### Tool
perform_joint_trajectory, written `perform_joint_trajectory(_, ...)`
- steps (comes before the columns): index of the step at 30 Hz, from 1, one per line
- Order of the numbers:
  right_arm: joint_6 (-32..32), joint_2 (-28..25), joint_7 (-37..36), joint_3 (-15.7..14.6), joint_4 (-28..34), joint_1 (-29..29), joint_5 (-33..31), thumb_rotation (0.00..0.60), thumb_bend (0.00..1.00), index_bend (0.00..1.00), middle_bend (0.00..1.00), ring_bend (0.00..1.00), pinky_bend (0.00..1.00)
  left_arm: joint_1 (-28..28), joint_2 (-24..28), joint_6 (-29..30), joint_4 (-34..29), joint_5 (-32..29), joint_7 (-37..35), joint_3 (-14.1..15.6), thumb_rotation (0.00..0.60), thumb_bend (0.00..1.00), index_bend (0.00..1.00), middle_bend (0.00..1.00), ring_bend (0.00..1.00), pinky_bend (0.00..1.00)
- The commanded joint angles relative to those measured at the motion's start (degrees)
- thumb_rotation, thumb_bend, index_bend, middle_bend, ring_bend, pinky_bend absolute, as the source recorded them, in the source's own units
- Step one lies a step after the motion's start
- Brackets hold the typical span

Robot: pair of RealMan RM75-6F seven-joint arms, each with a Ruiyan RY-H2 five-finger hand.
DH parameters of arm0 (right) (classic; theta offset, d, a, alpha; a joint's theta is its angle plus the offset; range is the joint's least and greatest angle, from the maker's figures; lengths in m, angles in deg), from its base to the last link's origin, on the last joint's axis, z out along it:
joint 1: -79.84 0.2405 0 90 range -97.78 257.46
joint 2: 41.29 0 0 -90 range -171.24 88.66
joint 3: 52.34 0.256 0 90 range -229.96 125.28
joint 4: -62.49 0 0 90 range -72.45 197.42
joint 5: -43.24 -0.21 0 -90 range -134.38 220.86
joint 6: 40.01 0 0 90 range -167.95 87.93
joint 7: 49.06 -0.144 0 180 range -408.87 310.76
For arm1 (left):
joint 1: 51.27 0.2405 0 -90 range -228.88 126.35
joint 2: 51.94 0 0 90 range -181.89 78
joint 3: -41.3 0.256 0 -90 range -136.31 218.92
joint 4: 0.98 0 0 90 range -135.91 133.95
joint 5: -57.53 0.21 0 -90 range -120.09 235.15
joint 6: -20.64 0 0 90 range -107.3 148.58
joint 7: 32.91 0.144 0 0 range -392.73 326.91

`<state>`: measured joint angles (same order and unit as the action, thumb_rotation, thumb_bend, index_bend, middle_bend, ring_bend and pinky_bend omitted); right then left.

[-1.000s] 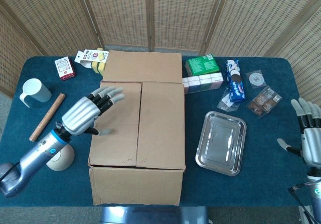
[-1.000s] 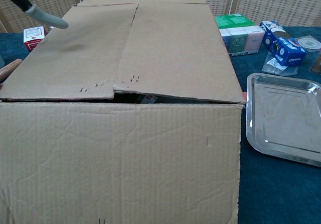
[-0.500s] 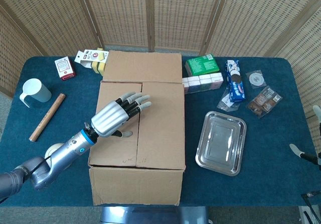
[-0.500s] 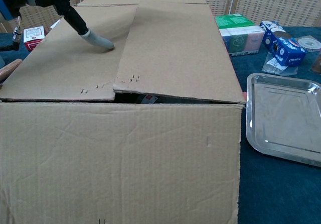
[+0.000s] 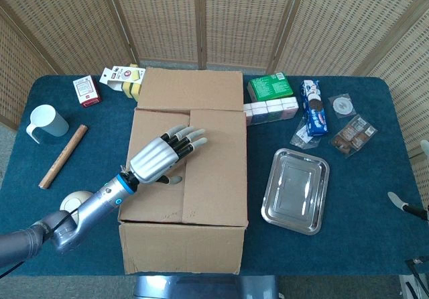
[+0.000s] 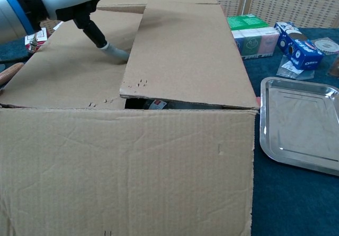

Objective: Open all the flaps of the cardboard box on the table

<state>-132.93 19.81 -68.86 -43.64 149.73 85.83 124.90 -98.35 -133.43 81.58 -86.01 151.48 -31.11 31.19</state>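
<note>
The left robot hand (image 5: 163, 157) has slid further right across the box (image 5: 184, 178) since a moment ago, its thumb now pressing the left flap (image 6: 69, 66) down beside the centre seam. It grasps nothing, fingers spread flat over the box, mid-surface. The chest view alone shows the left flap sunk below the right flap (image 6: 185, 51).

- The left hand (image 5: 163, 157) has moved from the cardboard box's (image 5: 201, 178) left edge to above the seam between the top flaps.
- Beneath its thumb, the left flap (image 6: 69, 66) seems pushed slightly down.
- The right hand (image 5: 406, 205) has drawn back to the frame edge; its thumb and another fingertip show.
</note>
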Motion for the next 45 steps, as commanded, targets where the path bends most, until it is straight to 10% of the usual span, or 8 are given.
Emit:
perform_joint_trajectory(1,0.0,-0.1,0.0,0.1,0.2,-0.2,0.3,0.600,0.00,0.00,0.00,0.00,0.08,-1.0,-2.9,1.2,1.8,-1.1,1.0,-1.4,0.600,0.00,0.00,0.00,0.00,0.12)
perform_joint_trajectory(17,-0.3,-0.4,0.1,0.7,1.2,-1.2,1.7,0.600,0.00,0.00,0.00,0.00,0.08,-4.9,-7.0,5.4,3.4,-2.1,0.0,-5.8,0.600,0.00,0.00,0.00,0.00,0.13)
perform_joint_trajectory(31,-0.3,-1.2,-1.5,1.4,1.5,-1.7,2.0,0.600,0.00,0.00,0.00,0.00,0.08,-18.6,-13.9,-1.5,8.4,-9.5,4.4,-15.9,0.600,0.00,0.00,0.00,0.00,0.13)
perform_joint_trajectory(45,0.6,-1.3,-1.9,1.5,1.4,-1.8,2.2,0.600,0.00,0.00,0.00,0.00,0.08,-26.0,-22.4,-2.7,18.6,-13.1,1.9,-16.1,0.600,0.00,0.00,0.00,0.00,0.14)
